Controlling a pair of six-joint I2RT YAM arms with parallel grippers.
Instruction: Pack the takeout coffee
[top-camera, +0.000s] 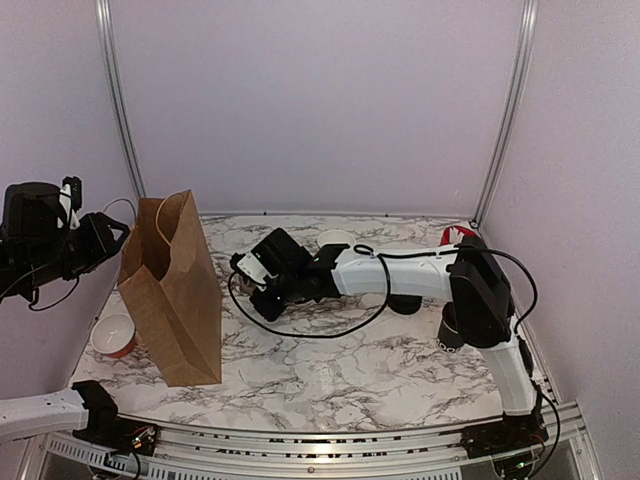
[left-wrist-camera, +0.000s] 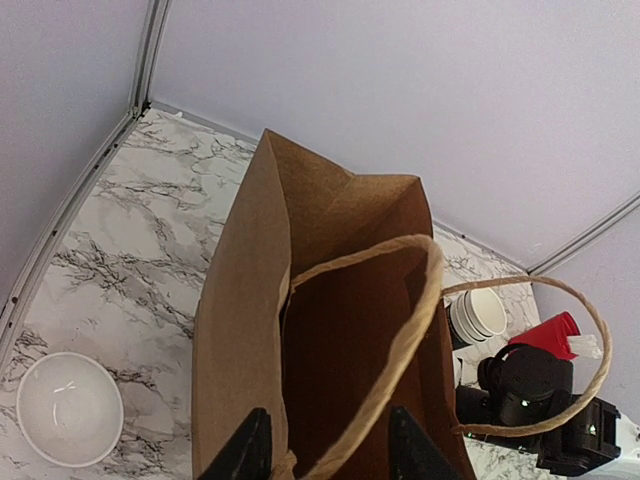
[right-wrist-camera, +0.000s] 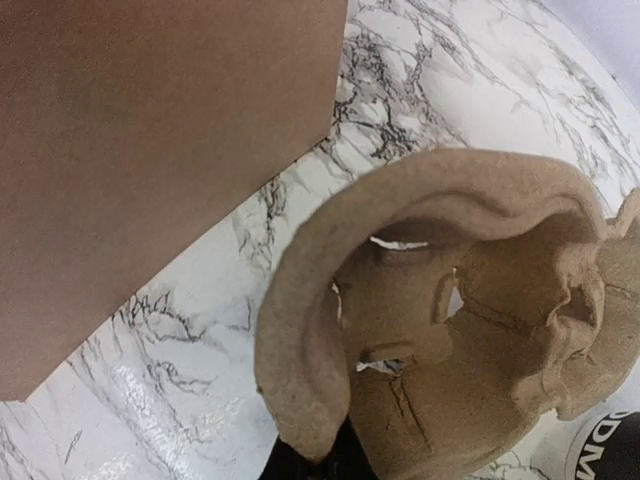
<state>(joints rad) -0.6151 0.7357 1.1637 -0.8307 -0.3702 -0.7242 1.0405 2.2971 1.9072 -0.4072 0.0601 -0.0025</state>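
Observation:
A brown paper bag (top-camera: 172, 290) stands open at the left; in the left wrist view I look down into its mouth (left-wrist-camera: 340, 330). My left gripper (left-wrist-camera: 330, 450) hovers over the mouth, jaws part open, with a paper handle (left-wrist-camera: 400, 330) running between them untouched. It sits at the far left of the top view (top-camera: 112, 232). My right gripper (top-camera: 262, 285) reaches toward the bag, low over the table. It grips the rim of a moulded pulp cup carrier (right-wrist-camera: 450, 320). A black surface with white lettering (right-wrist-camera: 608, 450), probably the takeout coffee, shows at that view's corner.
A stack of white-rimmed cups (top-camera: 335, 240) stands at the back, also seen in the left wrist view (left-wrist-camera: 478, 315). A red object (top-camera: 458, 233) lies at the back right. A white bowl (top-camera: 115, 335) sits left of the bag. A black cable (top-camera: 300, 330) loops from my right arm above the marble table.

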